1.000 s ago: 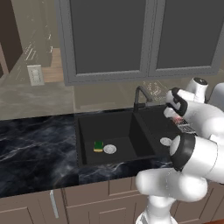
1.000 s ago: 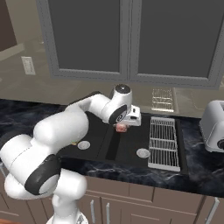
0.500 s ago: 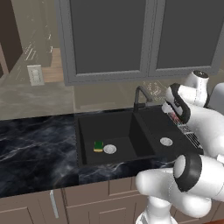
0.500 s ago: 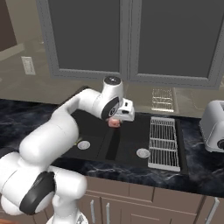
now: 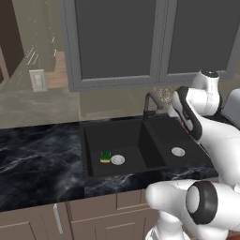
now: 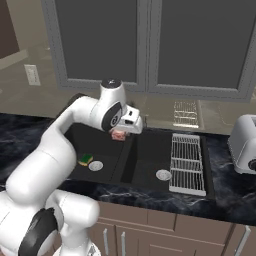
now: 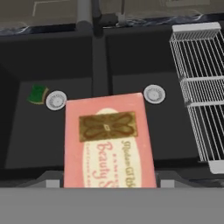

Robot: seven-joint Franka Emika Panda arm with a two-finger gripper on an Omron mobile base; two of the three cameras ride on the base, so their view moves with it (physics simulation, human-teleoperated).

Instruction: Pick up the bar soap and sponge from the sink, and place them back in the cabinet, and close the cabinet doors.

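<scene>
Bar soap [image 7: 109, 142], a flat pink block with a gold emblem and lettering, sat clamped in the gripper [image 6: 120, 134] above the black sink [image 6: 150, 170]

- Gripper [image 6: 120, 134] w/ bar soap [image 6: 118, 134] hangs above the sink [image 6: 145, 172], over the divider; open air all round it.
- Faucet [image 5: 151, 101] stands at sink's back edge, near the arm.
- Wire rack [image 6: 186, 162] covers right side of right basin; rest of basin bare bar its drain [image 6: 163, 175].
- Left basin: sponge [image 6: 85, 159] just beside drain [image 6: 95, 165], rest of floor free.
- Upper cabinet doors [image 6: 145, 42] close behind, wall off the back.
- Toaster [image 6: 245, 145] far right on counter, well apart.
</scene>
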